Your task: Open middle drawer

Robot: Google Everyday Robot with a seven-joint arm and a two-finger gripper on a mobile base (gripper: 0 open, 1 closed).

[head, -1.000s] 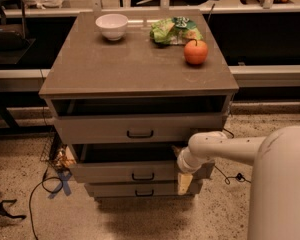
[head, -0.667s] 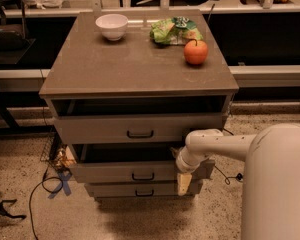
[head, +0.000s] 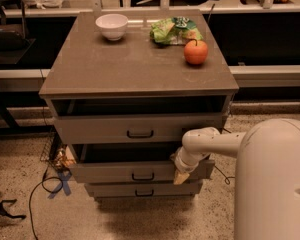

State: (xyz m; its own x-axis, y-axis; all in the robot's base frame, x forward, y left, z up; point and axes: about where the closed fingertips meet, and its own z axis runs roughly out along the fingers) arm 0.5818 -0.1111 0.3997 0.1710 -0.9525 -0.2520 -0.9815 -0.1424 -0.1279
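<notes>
A grey cabinet (head: 135, 71) with three stacked drawers is seen from above and in front. To the cabinet's right, the robot's rounded white body (head: 272, 184) fills the lower corner, and its white arm (head: 212, 143) is stretched toward the cabinet's front.

The middle drawer (head: 115, 173) is set second from the cabinet's top, wide and grey with a low flat front and a small black bar handle (head: 143, 176) at centre. It is pulled partly out, so a dark opening is shown behind its front. The gripper (head: 182, 176) is placed at the right end of that front, against its upper edge; it is partly open; whether it is closing cannot be told.

On the cabinet's top, toward the back, a green bag (head: 174, 30), a white bowl (head: 112, 25) and an orange fruit (head: 196, 52) are laid out. A speckled floor (head: 20, 159) is spread around the cabinet, with a blue tape cross (head: 63, 183) at its lower left. Dark shelving (head: 270, 34) is seen behind the cabinet.
</notes>
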